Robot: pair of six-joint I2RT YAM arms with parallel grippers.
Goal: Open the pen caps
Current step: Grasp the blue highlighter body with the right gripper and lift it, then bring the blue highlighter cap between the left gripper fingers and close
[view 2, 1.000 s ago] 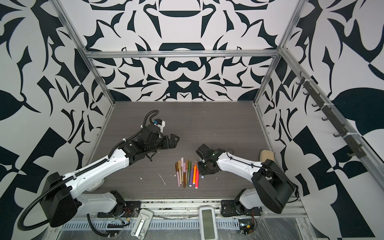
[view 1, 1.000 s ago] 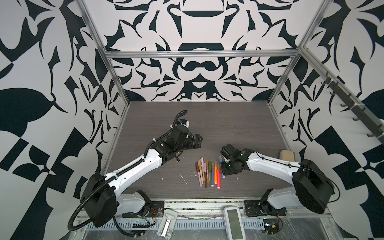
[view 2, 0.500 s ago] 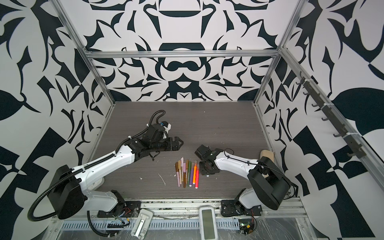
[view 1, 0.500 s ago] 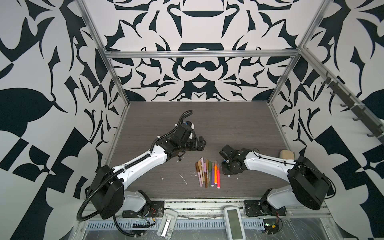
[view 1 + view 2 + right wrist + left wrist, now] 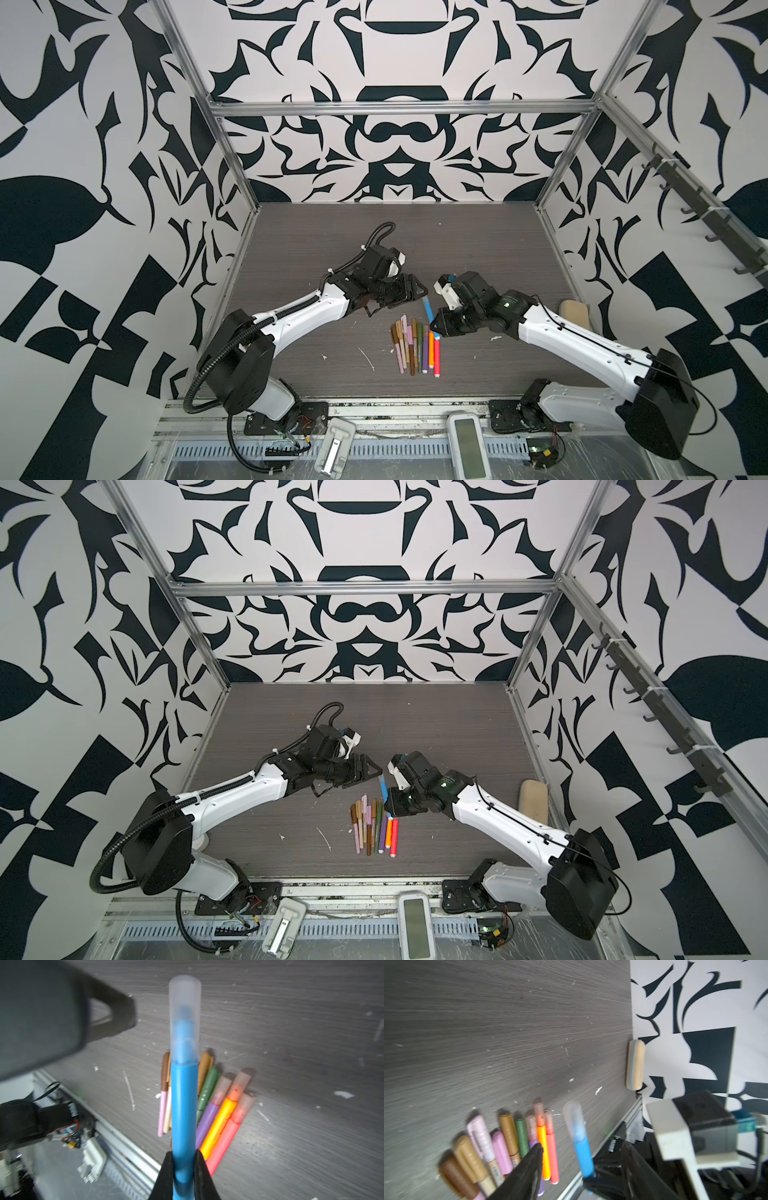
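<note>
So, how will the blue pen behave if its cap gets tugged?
The blue pen looks stiff, smooth plastic, so it may slip: the right gripper has its jaws on the tail end only. Round, it would probably roll if dropped. The translucent cap looks light.

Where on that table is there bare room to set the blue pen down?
Bare: the table near the back wall, and left of the pen row. Crowded: the middle, where left gripper and right gripper meet at the blue pen.
</note>
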